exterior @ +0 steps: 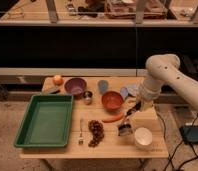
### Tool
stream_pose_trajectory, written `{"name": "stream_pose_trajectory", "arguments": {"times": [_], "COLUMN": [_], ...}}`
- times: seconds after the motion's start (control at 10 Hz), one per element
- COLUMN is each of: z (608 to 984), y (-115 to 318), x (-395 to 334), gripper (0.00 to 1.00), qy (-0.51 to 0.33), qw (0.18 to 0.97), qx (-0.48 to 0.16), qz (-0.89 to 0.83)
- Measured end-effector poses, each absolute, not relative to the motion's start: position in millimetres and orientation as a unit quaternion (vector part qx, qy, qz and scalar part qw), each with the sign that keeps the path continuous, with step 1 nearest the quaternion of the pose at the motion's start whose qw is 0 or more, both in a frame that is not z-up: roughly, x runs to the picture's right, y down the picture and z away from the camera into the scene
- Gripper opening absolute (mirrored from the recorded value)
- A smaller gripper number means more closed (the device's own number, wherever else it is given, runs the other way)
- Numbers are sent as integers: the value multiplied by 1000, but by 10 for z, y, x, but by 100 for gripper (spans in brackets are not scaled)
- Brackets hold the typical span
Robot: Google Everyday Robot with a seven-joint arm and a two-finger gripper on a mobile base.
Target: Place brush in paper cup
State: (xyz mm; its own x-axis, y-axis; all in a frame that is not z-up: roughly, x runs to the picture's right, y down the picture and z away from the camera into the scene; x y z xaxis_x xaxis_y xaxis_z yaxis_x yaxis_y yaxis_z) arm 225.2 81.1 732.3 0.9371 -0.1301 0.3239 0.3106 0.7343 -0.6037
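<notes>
On the desk (154,120) I count one brush (124,129), three cups, two bowls, one green tray (44,122), one fork (81,132), one round orange fruit (57,79), one long orange vegetable (113,119) and one dark cluster like grapes (96,133). The cups are the white paper cup (143,137), a blue-grey cup (103,86) and a small metal cup (87,96); the bowls are a purple bowl (75,86) and a red-brown bowl (112,100). My gripper (131,112) hangs over the right part of the desk, just right of the red-brown bowl, clenched on the upper end of the brush handle. The brush slants down and left from it, its squarish head low over the wood, just beside the tip of the orange vegetable and just left of the paper cup, not in it. The paper cup stands upright near the front right corner, close to the front edge. The tray fills the front left, reaching almost to that edge. Bare wood lies to the right of my gripper, behind the paper cup, up to the right edge; a narrower bare strip runs between the tray and the fork.
</notes>
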Motion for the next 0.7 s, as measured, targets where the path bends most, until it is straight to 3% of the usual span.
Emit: {"name": "stream_pose_trajectory", "arguments": {"times": [0.7], "z": [7118], "y": [564], "x": [2163], "gripper": [0], "qy": [-157], "qw": [924], "qx": [-324], "qz": [-130]}}
